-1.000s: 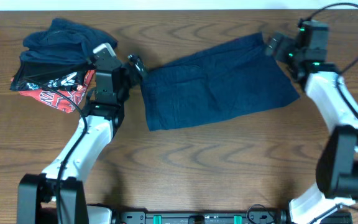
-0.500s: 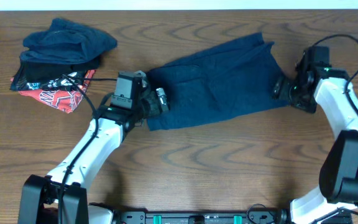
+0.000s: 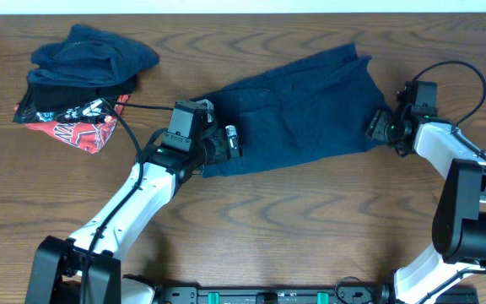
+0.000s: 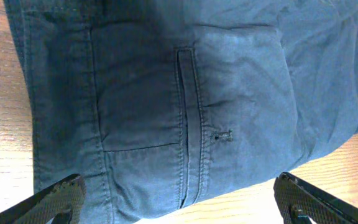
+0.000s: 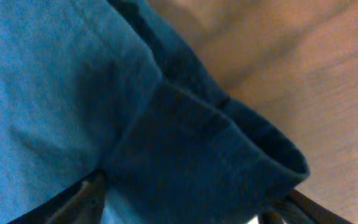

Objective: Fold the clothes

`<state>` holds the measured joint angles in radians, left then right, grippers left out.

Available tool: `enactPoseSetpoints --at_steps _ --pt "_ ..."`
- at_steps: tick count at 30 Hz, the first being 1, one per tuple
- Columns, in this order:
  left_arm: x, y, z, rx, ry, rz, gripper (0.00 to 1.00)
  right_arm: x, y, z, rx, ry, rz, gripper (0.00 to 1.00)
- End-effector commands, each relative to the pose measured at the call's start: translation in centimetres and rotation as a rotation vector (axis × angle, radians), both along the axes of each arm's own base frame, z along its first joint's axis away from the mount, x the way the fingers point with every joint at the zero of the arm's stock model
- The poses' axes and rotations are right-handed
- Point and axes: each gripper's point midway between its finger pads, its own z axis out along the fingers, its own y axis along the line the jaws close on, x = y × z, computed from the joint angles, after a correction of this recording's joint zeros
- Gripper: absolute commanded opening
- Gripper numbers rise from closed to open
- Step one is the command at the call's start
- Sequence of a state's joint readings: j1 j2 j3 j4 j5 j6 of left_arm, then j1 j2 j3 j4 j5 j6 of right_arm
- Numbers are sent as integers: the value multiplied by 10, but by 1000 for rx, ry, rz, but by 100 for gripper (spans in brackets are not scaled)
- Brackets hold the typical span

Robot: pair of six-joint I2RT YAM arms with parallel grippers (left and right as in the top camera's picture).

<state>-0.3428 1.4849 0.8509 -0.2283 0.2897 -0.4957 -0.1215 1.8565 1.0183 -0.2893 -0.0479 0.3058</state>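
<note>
You have one navy garment (image 3: pixel 294 110) lying flat across the middle of the table (image 3: pixel 310 228), slanting from the near-left part of the centre up towards the far right corner; spread out like that, I judge, so that its two ends can be taken at once and brought over in a fold. The left gripper (image 3: pixel 231 142) sits low over the garment's left end; on the left wrist camera its jaws stand wide apart, one fingertip at each lower corner of the view, with the cloth and one welt pocket (image 4: pixel 188 124) between them and nothing held. The right gripper (image 3: pixel 376 128) is at the garment's right end, towards the table's right edge; its wrist camera shows the jaws spread with the doubled hem (image 5: pixel 229 143) bulging between them, so it straddles the hem and, as far as you can tell, has not pinched it. One heap of other clothes (image 3: pixel 78 80) waits at the far left corner, well apart, likely parked there to keep the working area free; you can count three fabrics in it, a dark blue on top, a black and a red-printed one beneath. So: two arms, two open grippers, one garment in work, one heap.
</note>
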Motion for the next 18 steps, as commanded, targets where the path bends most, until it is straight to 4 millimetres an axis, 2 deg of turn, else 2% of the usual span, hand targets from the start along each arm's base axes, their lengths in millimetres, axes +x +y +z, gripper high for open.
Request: enactPoseSetpoints --at_steps 1,3,6,8,11,15,18 --pt "0 -2 3 -1 -10 -21 98 -2 6 -19 44 9 1 58" --pt "0 -2 3 -1 -9 -21 98 2 7 -17 41 -9 5 41" --pt "0 -2 3 -1 -9 -21 98 1 7 -18 42 -3 5 2" --pt "0 -2 3 0 -9 -21 98 -8 6 -20 44 32 -2 1" --pt "-1 -2 2 1 -5 -21 98 -31 -7 -22 23 124 -64 1" --pt "-1 -1 2 9 -7 -29 98 -78 -52 -12 -111 265 -320 1" --pt "0 2 1 30 -17 -28 98 -91 -75 5 -169 262 -397 1"
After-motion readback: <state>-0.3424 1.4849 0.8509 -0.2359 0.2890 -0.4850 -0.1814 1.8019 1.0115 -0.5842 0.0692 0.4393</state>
